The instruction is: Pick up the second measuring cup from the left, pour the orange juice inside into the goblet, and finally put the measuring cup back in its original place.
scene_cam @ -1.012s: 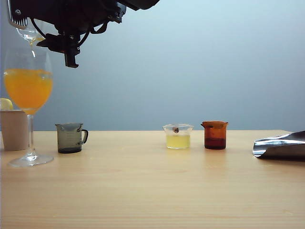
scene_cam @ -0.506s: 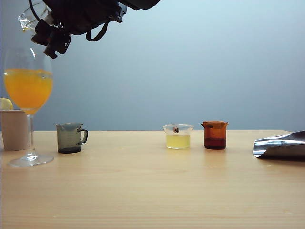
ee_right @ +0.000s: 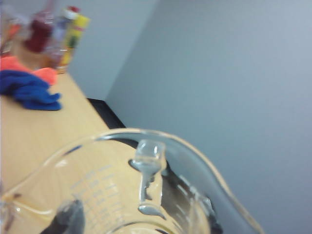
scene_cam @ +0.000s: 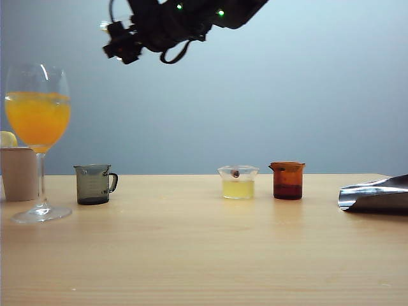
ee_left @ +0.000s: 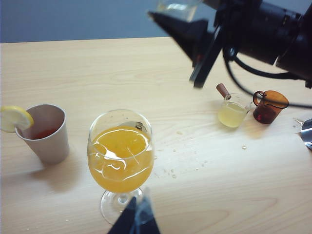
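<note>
Three cups in the row: smoky grey handled cup (scene_cam: 95, 183), pale yellow cup (scene_cam: 238, 182) and dark red-brown cup (scene_cam: 288, 180) stand on the tabletop (scene_cam: 204, 255).
Vacant slot: the original place (scene_cam: 166, 185) reads as the bare wood between the grey and yellow cups, roughly 7 o'clock from the centre of the exterior view.
Second measuring cup (ee_right: 146, 161): high in the air at about 11 o'clock in the exterior view, well above the table; looks empty, with droplets on the inner wall.
Right gripper (scene_cam: 121, 43): clamped on the second measuring cup, up at 11 o'clock, well apart from the goblet rim.
Left gripper (ee_left: 136, 219): well above the table; only dark fingertips show, and they are together.
Goblet (scene_cam: 37, 80): upright at 9 o'clock, the orange juice (scene_cam: 38, 121) filling most of the bowl.
Progress (judgement): pour done; return not yet done.
Handling (judgement): light when empty, rigid, brittle, wet and slick. Grip across the straight wall below the flared rim, not the lip; set it down level.
</note>
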